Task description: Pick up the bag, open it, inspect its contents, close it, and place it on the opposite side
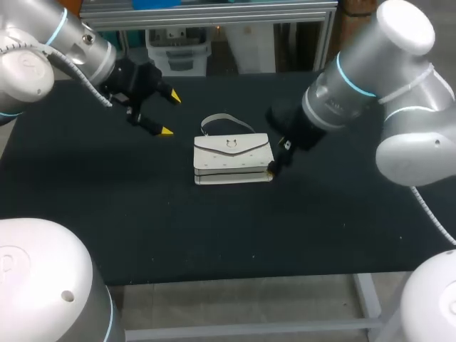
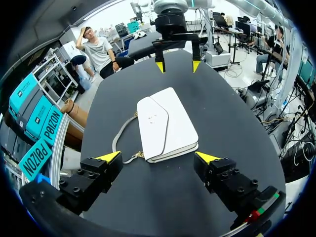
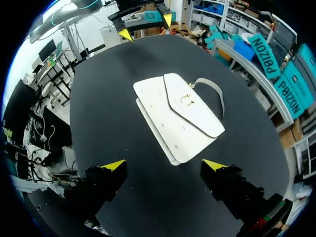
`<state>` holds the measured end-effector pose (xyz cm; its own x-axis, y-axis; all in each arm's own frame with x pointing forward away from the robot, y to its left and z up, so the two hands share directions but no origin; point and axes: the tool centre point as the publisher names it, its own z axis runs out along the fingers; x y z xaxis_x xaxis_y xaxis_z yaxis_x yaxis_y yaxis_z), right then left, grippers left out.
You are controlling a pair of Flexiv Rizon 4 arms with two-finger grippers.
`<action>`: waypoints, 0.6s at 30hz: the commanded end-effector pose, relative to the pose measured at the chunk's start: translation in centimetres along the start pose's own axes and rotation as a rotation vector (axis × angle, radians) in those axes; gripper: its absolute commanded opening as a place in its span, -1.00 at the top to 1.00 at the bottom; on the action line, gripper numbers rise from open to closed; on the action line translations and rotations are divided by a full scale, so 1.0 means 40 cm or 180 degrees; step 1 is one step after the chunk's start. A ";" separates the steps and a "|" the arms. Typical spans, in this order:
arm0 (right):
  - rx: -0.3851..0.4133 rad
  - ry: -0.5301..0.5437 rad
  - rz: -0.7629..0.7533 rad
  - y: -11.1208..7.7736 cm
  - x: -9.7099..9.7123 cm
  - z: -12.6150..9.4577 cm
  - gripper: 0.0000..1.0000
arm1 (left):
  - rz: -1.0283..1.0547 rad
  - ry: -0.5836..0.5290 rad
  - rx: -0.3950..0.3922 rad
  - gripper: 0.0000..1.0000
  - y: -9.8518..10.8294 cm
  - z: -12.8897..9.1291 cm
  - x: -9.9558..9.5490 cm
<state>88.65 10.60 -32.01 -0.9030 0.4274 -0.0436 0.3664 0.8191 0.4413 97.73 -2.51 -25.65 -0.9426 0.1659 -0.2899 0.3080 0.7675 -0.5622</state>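
Hovering w/ jaws apart, left arm [image 1: 78, 46] & right arm [image 1: 356, 75] flank the closed bag [image 1: 233, 158] at surface [image 1: 107, 206] centre; best straddle its end squarely, then clamp.

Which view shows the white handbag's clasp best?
Right wrist view: the small gold clasp on the white flap handbag faces it, close up. Head view shows it tiny; left wrist view doesn't show it.

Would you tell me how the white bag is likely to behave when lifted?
The bag looks boxy with crisp edges, so it will probably keep its shape. Its thin handle curves loosely, so it is likely floppy. The smooth flap may be slippery.
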 end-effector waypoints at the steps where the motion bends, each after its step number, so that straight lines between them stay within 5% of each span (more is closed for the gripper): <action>1: -0.0095 0.0108 -0.0041 -0.015 -0.006 -0.007 -1.00 | 0.0004 0.0013 0.0017 -1.00 0.005 0.005 -0.008; 9: -0.0095 0.0108 -0.0041 -0.015 -0.006 -0.007 -1.00 | 0.0109 0.0073 0.0000 -1.00 -0.001 0.035 -0.010; 18: 0.0192 -0.0368 -0.0997 0.004 -0.003 0.038 -1.00 | 0.0385 0.0047 0.0050 -1.00 -0.013 0.069 -0.004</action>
<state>89.19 10.35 -32.50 -0.9514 0.2383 -0.1949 0.1527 0.9151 0.3733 97.98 -4.52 -27.06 -0.9004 0.2682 -0.3426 0.4214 0.7332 -0.5336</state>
